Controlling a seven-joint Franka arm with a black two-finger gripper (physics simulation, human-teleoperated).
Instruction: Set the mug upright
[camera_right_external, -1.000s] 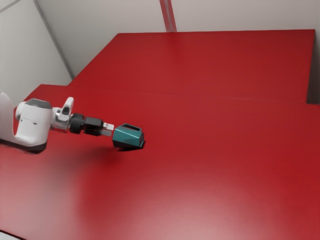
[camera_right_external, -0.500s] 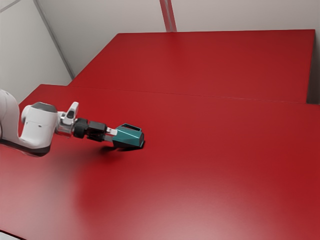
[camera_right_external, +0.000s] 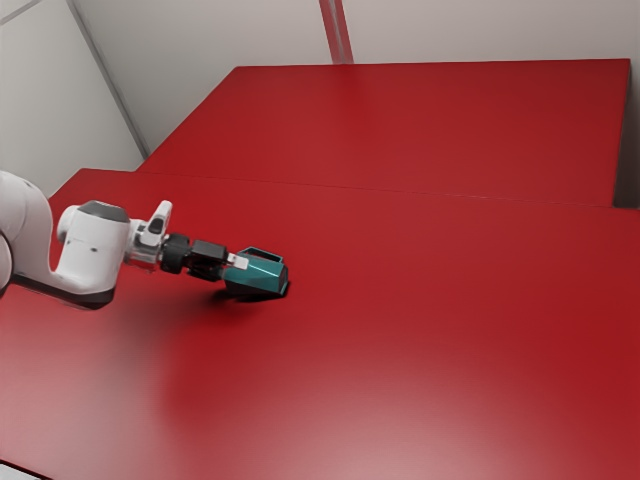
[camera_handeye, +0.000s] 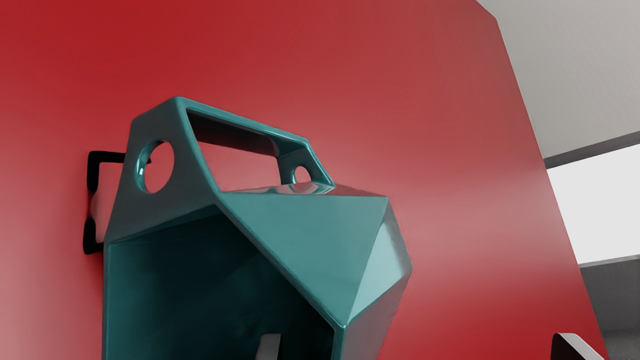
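A faceted teal mug (camera_right_external: 262, 275) lies on its side on the red table, its open mouth toward the arm and its handle on the upper side. My gripper (camera_right_external: 238, 262) is at the mouth end, overlapping the mug. From the hand's camera, the mug (camera_handeye: 300, 235) shows its dark interior and looped handle. The gripper (camera_handeye: 412, 347) stands open, one finger inside the mug's mouth and the other outside, with the mug's wall between them and a gap beside the outer finger.
The red table (camera_right_external: 400, 330) extends around the mug, with a second red surface (camera_right_external: 420, 130) behind it. Pale walls (camera_right_external: 480, 30) stand beyond.
My gripper has moved toward the exterior view's right, from just short of the mug to overlapping its mouth end. The mug looks unmoved.
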